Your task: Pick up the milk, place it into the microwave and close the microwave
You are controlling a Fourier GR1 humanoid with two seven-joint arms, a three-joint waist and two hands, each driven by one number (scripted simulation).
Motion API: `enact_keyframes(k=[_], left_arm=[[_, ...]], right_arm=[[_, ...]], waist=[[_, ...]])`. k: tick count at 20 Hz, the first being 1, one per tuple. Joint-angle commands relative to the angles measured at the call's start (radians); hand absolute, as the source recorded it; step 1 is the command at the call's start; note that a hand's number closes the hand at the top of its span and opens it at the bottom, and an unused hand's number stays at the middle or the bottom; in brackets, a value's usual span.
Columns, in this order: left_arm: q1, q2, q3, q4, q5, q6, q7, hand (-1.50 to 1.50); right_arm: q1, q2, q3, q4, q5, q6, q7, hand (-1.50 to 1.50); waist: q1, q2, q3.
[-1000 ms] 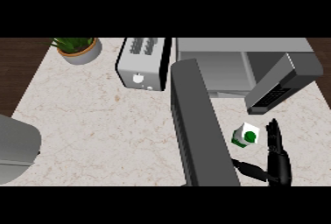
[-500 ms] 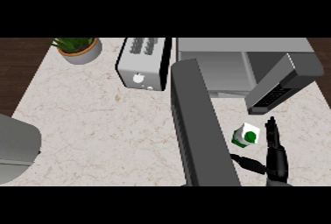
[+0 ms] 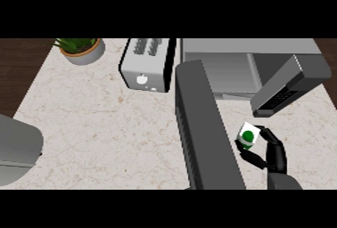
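The milk (image 3: 247,136), a small white carton with a green round mark, stands on the counter just right of the microwave's open door (image 3: 205,129). My right hand (image 3: 273,154) comes up from the lower edge, its fingers curled over the carton's right side and its thumb under the near side. The microwave (image 3: 245,61) sits at the back right with its cavity showing and its control panel (image 3: 287,87) on the right. My left hand does not show; only a grey forearm (image 3: 16,148) appears at the left edge.
A toaster (image 3: 146,67) stands left of the microwave. A potted plant (image 3: 80,47) is at the back left corner. The open door juts forward as a long dark slab across the counter (image 3: 99,129), walling the milk off from the left half.
The right hand's fingers, straight beside the carton before, have bent over and round it. The carton has hardly shifted. The door and the left forearm are unchanged.
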Motion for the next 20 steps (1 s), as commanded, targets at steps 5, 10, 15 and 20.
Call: enact_keyframes(k=[5, 10, 15, 20], left_arm=[[0.086, -0.017, 0.009, -0.045, 0.032, -0.033, -0.050, -1.50], [-0.040, -0.004, 0.035, 0.062, -0.002, -0.030, -0.042, -1.50], [0.007, 0.003, 0.070, 0.046, 0.047, -0.067, -0.051, -1.50], [-0.023, -0.006, 0.046, 0.002, 0.039, -0.030, 0.012, -1.50]], right_arm=[[-0.052, 0.015, -0.019, 0.059, 0.000, -0.008, -0.147, 1.50], [-0.133, -0.068, 0.045, 0.094, 0.042, 0.192, -0.120, 1.50], [-0.188, -0.125, 0.080, 0.124, 0.053, 0.384, -0.131, 1.50], [-0.207, -0.101, 0.099, 0.091, 0.035, 0.476, -0.113, 1.50]], waist=[[0.003, 0.000, 0.001], [0.003, 0.006, 0.003], [0.014, 0.006, 0.003], [-0.001, 0.003, 0.002]])
